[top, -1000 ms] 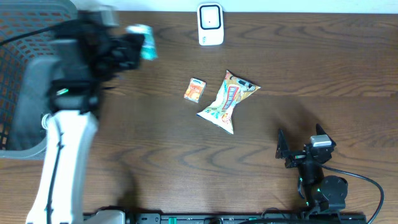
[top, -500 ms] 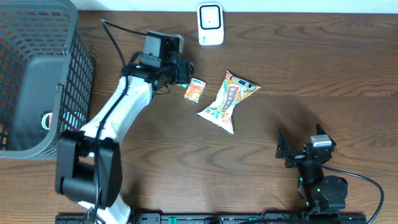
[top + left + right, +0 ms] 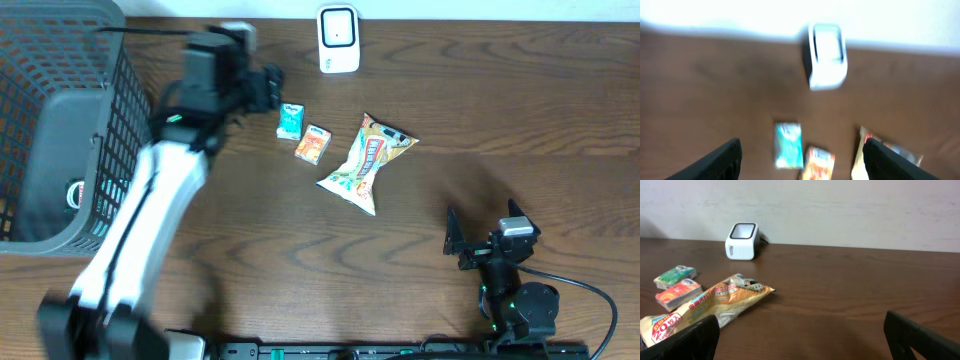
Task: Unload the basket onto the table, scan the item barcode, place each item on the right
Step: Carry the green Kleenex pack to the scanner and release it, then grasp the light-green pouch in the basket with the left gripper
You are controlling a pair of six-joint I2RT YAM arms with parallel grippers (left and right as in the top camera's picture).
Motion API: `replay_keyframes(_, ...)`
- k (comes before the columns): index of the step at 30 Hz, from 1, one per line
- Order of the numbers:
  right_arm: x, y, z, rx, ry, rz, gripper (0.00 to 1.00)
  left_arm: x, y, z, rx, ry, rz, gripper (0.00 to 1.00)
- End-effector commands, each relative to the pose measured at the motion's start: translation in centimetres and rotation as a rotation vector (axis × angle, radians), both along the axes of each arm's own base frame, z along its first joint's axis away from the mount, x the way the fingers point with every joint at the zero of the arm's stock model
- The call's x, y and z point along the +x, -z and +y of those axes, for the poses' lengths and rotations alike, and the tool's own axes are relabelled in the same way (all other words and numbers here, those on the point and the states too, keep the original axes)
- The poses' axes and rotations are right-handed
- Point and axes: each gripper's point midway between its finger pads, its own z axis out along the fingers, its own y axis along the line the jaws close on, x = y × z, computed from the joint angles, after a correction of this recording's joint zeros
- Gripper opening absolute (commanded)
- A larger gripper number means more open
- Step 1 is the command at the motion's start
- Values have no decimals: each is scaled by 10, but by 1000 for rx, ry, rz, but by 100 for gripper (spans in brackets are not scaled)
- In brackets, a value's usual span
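Observation:
A small teal packet (image 3: 291,120) lies flat on the brown table, beside an orange packet (image 3: 314,143) and a crinkled snack bag (image 3: 365,160). The white barcode scanner (image 3: 339,38) stands at the table's far edge. My left gripper (image 3: 268,88), blurred by motion, hovers just left of the teal packet. In the left wrist view the gripper (image 3: 801,150) is open with nothing between its fingers, and the teal packet (image 3: 789,145) lies below it with the scanner (image 3: 827,55) beyond. My right gripper (image 3: 483,225) rests open at the near right, away from every item.
A grey mesh basket (image 3: 40,60) fills the far left, with a dark round item (image 3: 78,190) inside. The right wrist view shows the scanner (image 3: 743,241), the snack bag (image 3: 705,307) and both small packets to its left, with bare wood ahead.
The left arm swung from the basket side toward the items with the teal packet, opened and let it go beside the orange packet, then drew back left. The right arm stayed still.

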Motion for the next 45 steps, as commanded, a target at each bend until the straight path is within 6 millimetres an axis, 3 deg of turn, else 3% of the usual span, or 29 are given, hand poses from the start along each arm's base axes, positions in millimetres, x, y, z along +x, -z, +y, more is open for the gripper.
replay_keyframes(1, 0, 0, 1, -11, -4, -1, 99, -21, -77, 54, 35, -101, -194, 76)
replay_keyframes(4, 0, 0, 1, -11, -4, -1, 99, -44, -114, 114, 70, -272, -277, 77)
replay_keyframes(7, 0, 0, 1, -11, -4, -1, 99, -79, -133, 187, 100, -474, -302, 77)
replay_keyframes(8, 0, 0, 1, -11, -4, -1, 99, -96, -131, 222, 115, -574, -283, 77)
replay_keyframes(11, 0, 0, 1, -11, -4, -1, 99, -124, -113, 285, 109, -768, -204, 77)
replay_keyframes(13, 0, 0, 1, -11, -4, -1, 99, -136, -92, 311, 77, -855, -125, 77)
replay_keyframes(15, 0, 0, 1, -11, -4, -1, 99, -142, -67, 324, 14, -919, -39, 77)
replay_keyframes(17, 0, 0, 1, -11, -4, -1, 99, -145, -42, 327, -59, -966, 52, 78)
replay_keyframes(19, 0, 0, 1, -11, -4, -1, 99, -148, 0, 324, -126, -994, 216, 77)
replay_keyframes(27, 0, 0, 1, -11, -4, -1, 99, -164, 101, 313, -174, -960, 640, 78)
replay_keyframes(33, 0, 0, 1, -11, -4, -1, 99, -181, 164, 299, -218, -928, 923, 78)
replay_keyframes(39, 0, 0, 1, -11, -4, -1, 99, -188, 205, 294, -217, -863, 1071, 78)
replay_keyframes(43, 0, 0, 1, -11, -4, -1, 99, -188, 219, 289, -199, -756, 1105, 79)
replay_keyframes(45, 0, 0, 1, -11, -4, -1, 99, -189, 228, 286, -199, -719, 1131, 84)
